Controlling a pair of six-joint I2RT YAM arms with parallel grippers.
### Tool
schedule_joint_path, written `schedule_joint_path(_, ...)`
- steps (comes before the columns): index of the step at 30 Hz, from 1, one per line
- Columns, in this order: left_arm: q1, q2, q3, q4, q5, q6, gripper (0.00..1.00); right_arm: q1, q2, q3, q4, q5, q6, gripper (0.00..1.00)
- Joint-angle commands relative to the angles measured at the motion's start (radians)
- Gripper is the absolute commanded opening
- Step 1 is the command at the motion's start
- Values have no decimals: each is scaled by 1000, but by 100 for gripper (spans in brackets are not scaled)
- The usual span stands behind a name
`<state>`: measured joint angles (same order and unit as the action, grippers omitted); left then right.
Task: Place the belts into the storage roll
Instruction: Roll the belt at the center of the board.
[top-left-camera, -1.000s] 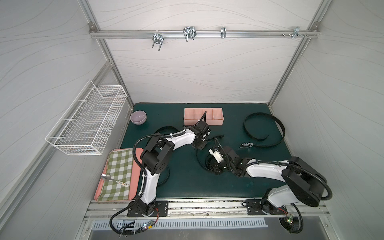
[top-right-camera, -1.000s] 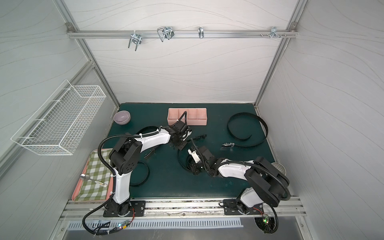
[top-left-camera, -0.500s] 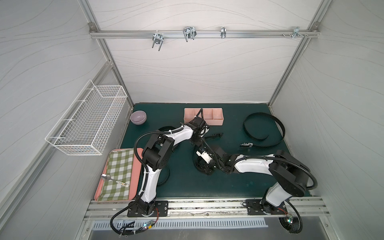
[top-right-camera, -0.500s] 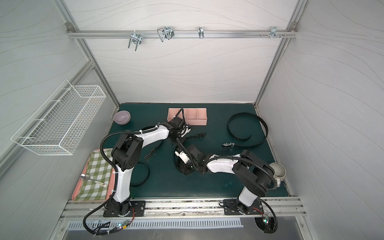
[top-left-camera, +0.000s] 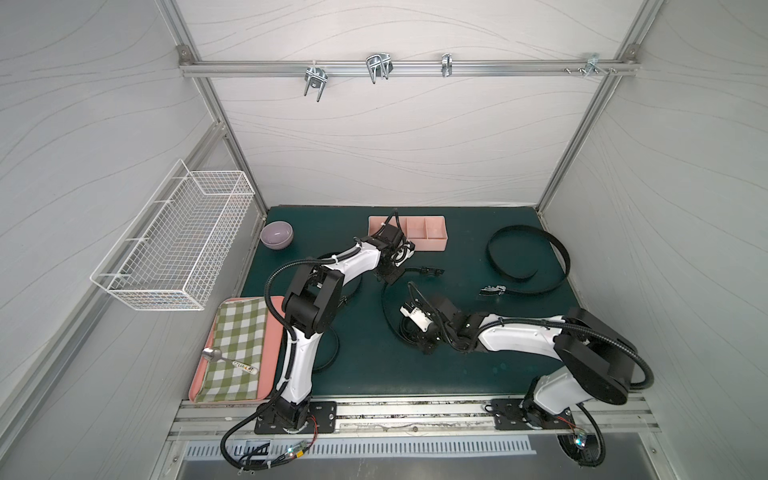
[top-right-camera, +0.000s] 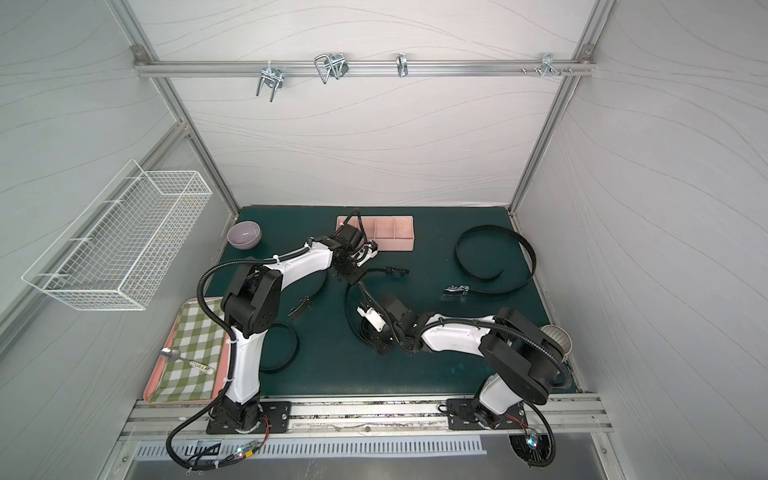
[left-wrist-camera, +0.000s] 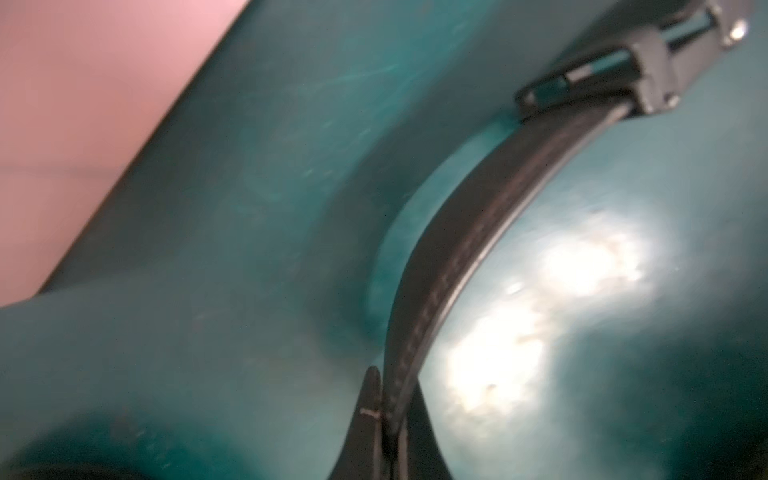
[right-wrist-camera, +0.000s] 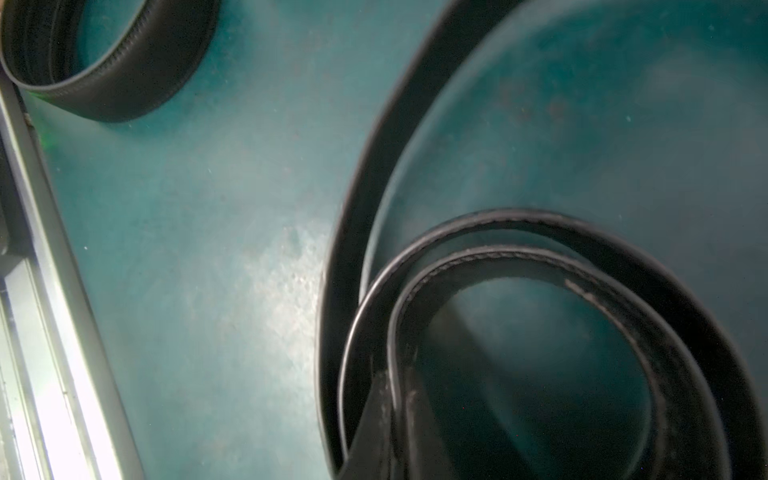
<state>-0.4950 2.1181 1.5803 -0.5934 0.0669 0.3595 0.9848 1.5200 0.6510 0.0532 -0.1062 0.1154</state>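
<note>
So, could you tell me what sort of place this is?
Probably a robot test cell: white panels on an aluminium frame, left arm and right arm bolted to a rail, a green mat.

Loose belts (top-left-camera: 493, 290), seemingly outside storage roll (top-left-camera: 432, 245)

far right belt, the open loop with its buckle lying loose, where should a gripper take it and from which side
Take the belt on the strap just behind its buckle, from straight above. It seems to stand on edge in an open curve, so jaws can likely straddle the thin strap there.
</note>
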Motion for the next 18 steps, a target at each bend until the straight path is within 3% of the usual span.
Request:
schedule_joint_path(1,14,-1,35,-5,38,67,0,9,-4,-44,-91,-15,14,3)
schedule_joint_path(6,3,46,96,-16,92,40,0,70,31,-12,-51,-31,29,4)
schedule_joint_path(14,-3,77,147,-23,137,38,0,190,187,184,-21,-15,53,4)
schedule_joint_path(18,-19,91,154,-19,151,44,0,203,190,167,4,-3,62,4)
